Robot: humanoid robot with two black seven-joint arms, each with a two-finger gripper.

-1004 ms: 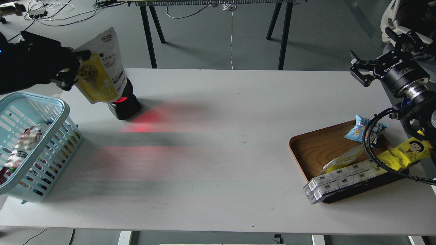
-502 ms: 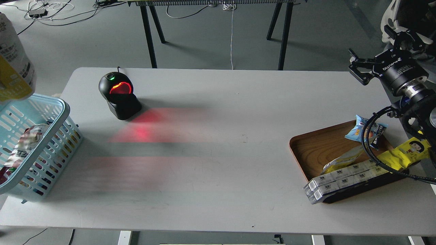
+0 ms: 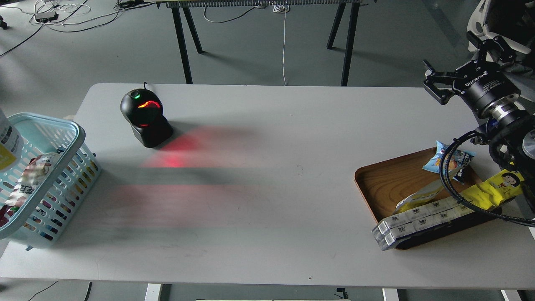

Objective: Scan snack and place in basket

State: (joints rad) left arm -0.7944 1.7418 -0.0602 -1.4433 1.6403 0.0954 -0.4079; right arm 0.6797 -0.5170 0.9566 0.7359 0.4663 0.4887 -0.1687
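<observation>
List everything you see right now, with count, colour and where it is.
snack: one, white and yellow, left edge, over the basket, mostly cut off
basket: one, light blue, table's left end, holding packets
scanner: one, black, glowing red, far left of table
tray: one, brown wood, right end
blue packet: one, in tray
yellow packet: one, tray's right edge
white boxes: a row, tray's near edge
table: one, white
right gripper: black, raised at right, open
left gripper: not in view
</observation>
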